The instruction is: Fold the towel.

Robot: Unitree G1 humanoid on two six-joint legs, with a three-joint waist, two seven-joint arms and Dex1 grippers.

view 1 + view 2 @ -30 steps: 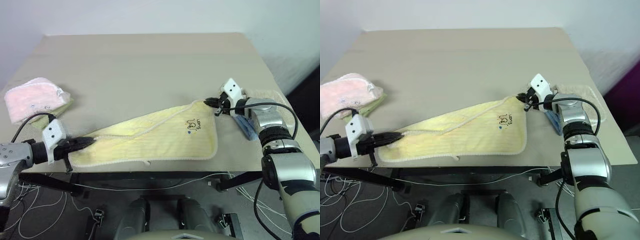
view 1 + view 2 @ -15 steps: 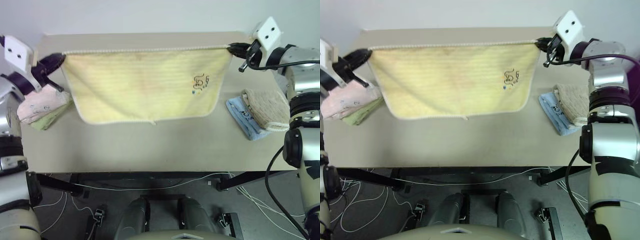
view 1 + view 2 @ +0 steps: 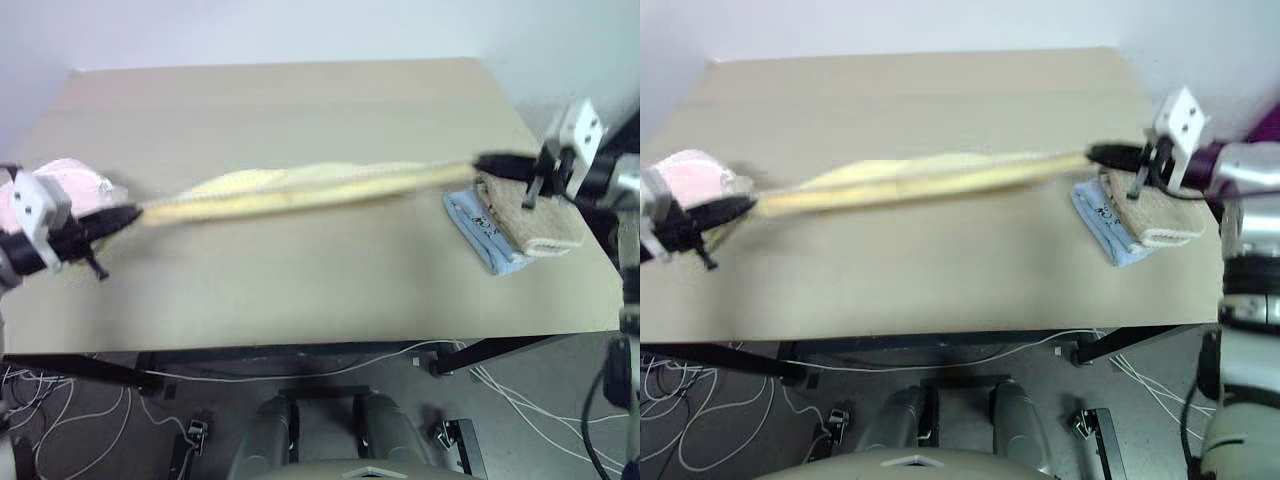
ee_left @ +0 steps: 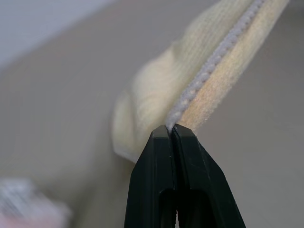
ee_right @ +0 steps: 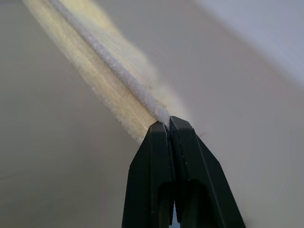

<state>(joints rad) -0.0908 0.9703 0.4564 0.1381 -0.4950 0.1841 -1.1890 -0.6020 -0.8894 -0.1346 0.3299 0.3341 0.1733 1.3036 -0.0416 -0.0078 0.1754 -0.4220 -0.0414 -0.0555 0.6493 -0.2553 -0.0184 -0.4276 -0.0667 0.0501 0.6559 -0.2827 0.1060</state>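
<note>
Towel (image 3: 310, 187) stretched in a long narrow band across the mid of the surface (image 3: 300, 290), running from near the left edge to near the right edge, a bit blurred, pale yellow w/ whitish stitched edge. Can't tell if its middle touches the surface or hangs just above. Left pincer (image 3: 128, 213) clamped tight on the towel's left end, fingers fully together; left wrist view shows the stitched edge (image 4: 209, 66) going straight into the closed tips. Right pincer (image 3: 482, 163) also fully closed on the towel's right end, whitish edge pinched between the tips in right wrist view (image 5: 164, 122). Both pincers point inward toward each other, roughly level. Pink towel (image 3: 75, 180) folded near the left edge, just behind the left pincer. Beige towel (image 3: 530, 215) lying on top of a blue cloth (image 3: 470, 225) near the right edge, just below/beside the right pincer. Cables (image 3: 300, 370) on the floor under the front edge.
</note>
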